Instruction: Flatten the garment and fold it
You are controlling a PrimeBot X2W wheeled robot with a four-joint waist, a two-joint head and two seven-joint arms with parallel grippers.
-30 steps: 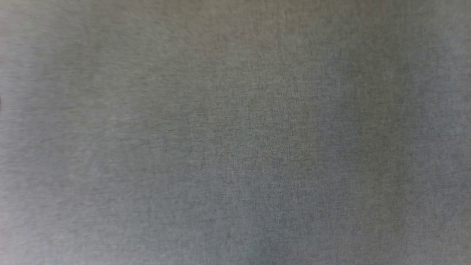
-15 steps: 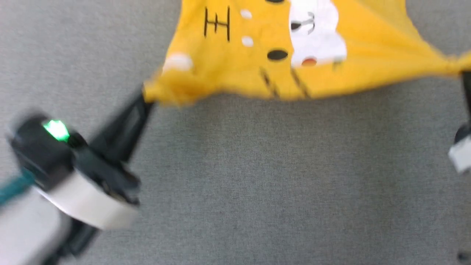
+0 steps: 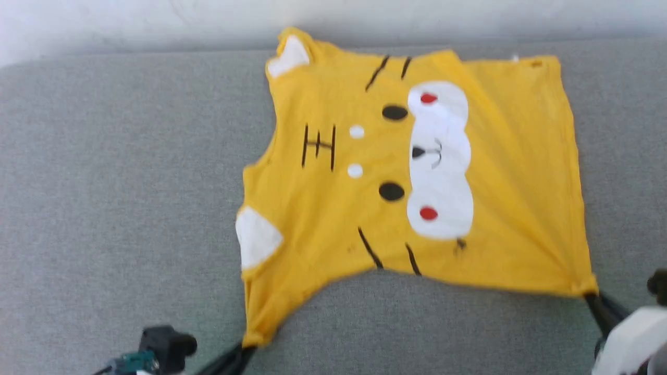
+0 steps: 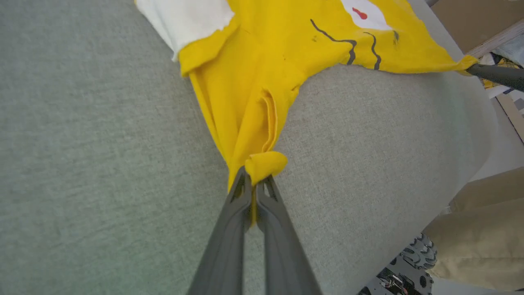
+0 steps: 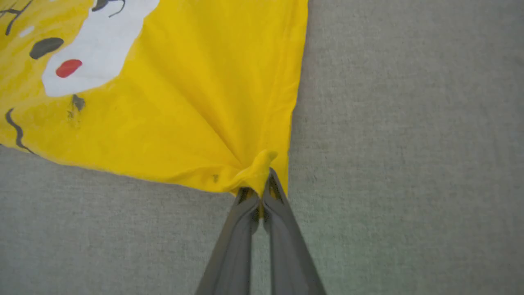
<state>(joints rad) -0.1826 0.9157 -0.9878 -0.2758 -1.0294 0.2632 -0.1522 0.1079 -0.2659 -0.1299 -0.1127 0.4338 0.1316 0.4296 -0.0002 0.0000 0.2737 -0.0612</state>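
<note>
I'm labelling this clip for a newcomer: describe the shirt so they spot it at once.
On the grey fabric surface, right of centre, a T-shirt is spread sideways, near corners pinched by the left gripper and right gripper. Its bright yellow and printed tiger face set it apart.

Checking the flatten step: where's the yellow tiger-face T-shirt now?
Head view: the bright-yellow tiger-face T-shirt is spread right of centre on the grey fabric surface, far edge by the white wall, near corners pinched by the left gripper and right gripper.
</note>
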